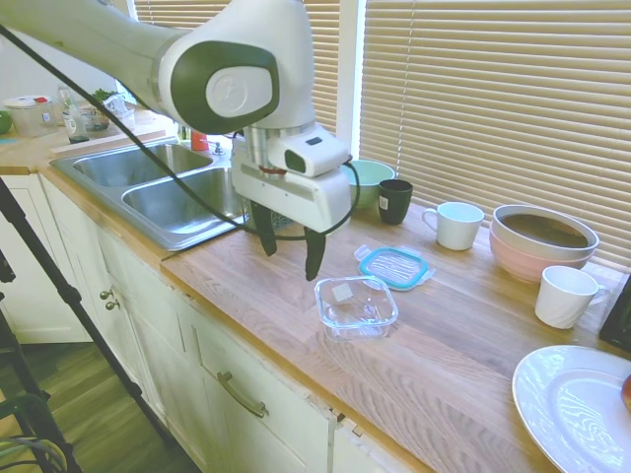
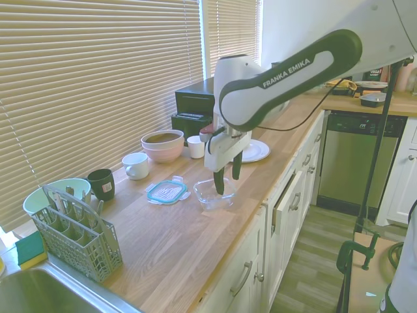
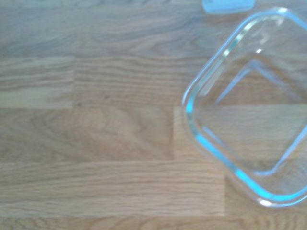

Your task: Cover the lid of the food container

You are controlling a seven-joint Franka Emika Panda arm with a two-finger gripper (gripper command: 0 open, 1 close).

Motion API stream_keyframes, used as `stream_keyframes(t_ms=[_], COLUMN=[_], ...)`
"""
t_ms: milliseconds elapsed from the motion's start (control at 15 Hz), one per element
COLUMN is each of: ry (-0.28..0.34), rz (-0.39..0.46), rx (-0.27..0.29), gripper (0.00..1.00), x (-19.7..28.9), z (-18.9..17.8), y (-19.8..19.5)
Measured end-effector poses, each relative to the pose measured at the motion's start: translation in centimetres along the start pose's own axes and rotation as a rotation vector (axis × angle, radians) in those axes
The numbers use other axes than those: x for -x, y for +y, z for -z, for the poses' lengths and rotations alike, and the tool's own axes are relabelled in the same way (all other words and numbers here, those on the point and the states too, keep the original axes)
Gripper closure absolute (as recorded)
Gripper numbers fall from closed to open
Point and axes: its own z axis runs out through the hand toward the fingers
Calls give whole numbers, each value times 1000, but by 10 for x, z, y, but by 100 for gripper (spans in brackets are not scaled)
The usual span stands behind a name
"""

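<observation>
I see the small square clear glass food container (image 1: 356, 306) at lower centre of the first exterior frame, on the wooden worktop (image 1: 463, 365). Jaws (image 1: 290, 248) hang apart, empty, left of it. Just beyond lies the flat clear lid with teal rim (image 1: 394, 266). I judge it light, stiff and slippery; grip one edge flap.

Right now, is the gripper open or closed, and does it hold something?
Gripper: open, holding nothing, above the counter beside the food container.
</observation>
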Motion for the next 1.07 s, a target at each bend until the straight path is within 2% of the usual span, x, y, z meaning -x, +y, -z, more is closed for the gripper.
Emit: stream_keyframes(t_ms=[333,800,1067], ry=[7,-19,-45], rz=[47,116,139], rx=[-2,-53,-73], gripper=[0,0,0], x=[-79,-177,-204], z=[11,-3,-22], y=[11,-8,-35])
